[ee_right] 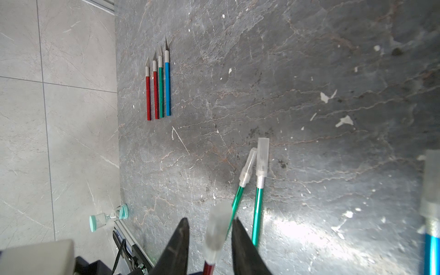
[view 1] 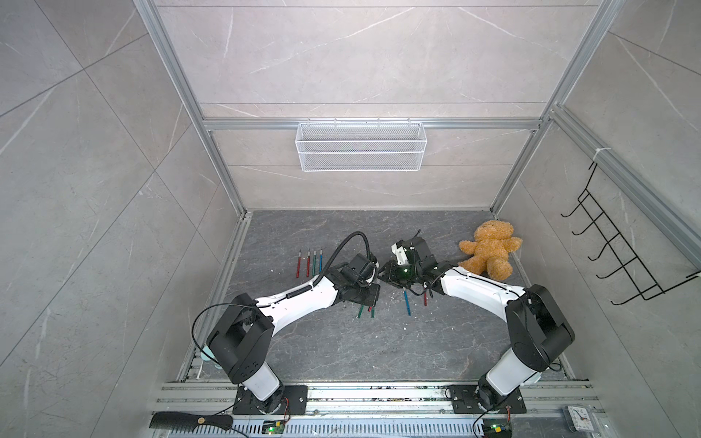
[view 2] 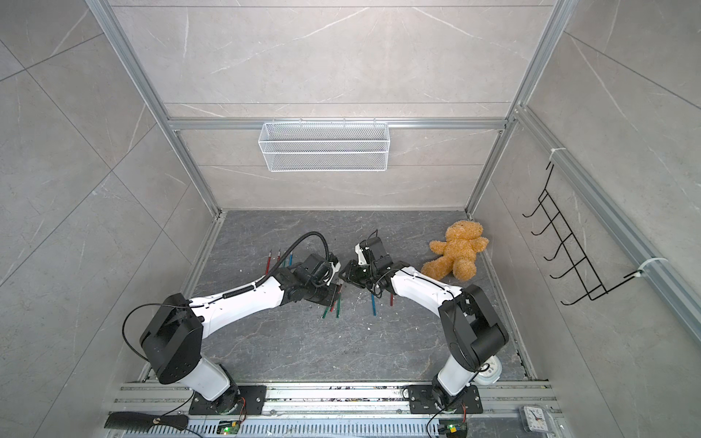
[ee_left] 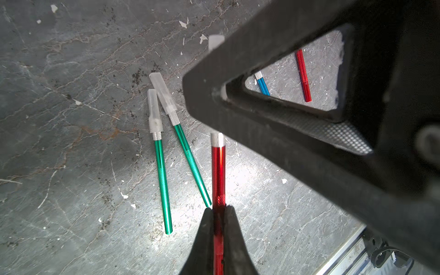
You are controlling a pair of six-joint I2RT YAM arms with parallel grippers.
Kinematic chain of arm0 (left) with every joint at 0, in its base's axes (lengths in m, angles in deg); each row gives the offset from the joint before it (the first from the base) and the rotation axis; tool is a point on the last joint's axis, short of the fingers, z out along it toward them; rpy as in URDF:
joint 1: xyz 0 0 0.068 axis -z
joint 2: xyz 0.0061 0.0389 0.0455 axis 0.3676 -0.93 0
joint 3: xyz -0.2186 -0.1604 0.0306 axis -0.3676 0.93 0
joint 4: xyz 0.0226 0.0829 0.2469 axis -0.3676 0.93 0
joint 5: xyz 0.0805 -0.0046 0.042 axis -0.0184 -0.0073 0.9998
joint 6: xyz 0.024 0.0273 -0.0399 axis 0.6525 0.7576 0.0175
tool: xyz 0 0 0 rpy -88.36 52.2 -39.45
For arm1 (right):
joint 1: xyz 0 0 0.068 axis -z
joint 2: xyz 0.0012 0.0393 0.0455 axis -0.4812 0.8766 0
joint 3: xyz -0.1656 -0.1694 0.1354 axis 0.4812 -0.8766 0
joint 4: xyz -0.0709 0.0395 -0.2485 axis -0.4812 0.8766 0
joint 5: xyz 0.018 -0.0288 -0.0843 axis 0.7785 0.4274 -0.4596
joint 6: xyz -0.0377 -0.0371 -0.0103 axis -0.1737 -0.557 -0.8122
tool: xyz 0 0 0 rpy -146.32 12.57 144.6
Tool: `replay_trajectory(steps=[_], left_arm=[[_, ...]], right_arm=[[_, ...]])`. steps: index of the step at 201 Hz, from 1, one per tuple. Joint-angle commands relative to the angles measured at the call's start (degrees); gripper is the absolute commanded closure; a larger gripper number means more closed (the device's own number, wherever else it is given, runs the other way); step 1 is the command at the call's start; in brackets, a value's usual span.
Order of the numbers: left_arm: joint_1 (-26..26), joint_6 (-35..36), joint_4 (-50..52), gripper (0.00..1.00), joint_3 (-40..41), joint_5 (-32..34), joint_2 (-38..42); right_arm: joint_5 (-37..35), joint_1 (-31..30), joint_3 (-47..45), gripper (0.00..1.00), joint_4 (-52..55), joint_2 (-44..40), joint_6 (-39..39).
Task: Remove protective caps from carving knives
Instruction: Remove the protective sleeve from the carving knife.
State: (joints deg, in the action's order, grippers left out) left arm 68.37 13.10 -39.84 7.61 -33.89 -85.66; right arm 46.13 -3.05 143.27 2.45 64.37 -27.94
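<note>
The dark grey stone-look tabletop fills the floor of the cell. Over its middle the white-and-black left arm and right arm reach in almost nose to nose. A white wire-mesh basket hangs on the back rail, and a brown plush teddy bear sprawls in the far right corner. The left gripper is clamped tight on the handle of a red-handled carving knife, held clear of the surface. The right gripper has its jaws apart, one on either side of that knife's translucent plastic cap, with a gap showing on both sides. On the table below lie two green-handled knives, both capped, their caps close beside each other. Off to the left a row of four bare-bladed knives lies side by side: red, red, green, blue. A capped blue-handled knife and a second red knife lie under the right arm.
</note>
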Motion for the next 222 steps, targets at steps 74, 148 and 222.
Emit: replay_trajectory(steps=[74,148,222], left_arm=[[0.4,1.2,-1.8,1.0,-0.5,-0.7,-0.5],[0.4,1.3,-1.8,1.0,-0.3,-0.6,-0.4],[0.5,1.2,-2.0,1.0,-0.4,-0.8,-0.6]], right_arm=[[-0.5,-0.4,1.2,0.77,-0.8,1.2,0.8],[-0.2,-0.4,1.1,0.83,-0.9,1.5,0.8],[-1.1,-0.4,0.7,1.0,-0.9,1.0,1.3]])
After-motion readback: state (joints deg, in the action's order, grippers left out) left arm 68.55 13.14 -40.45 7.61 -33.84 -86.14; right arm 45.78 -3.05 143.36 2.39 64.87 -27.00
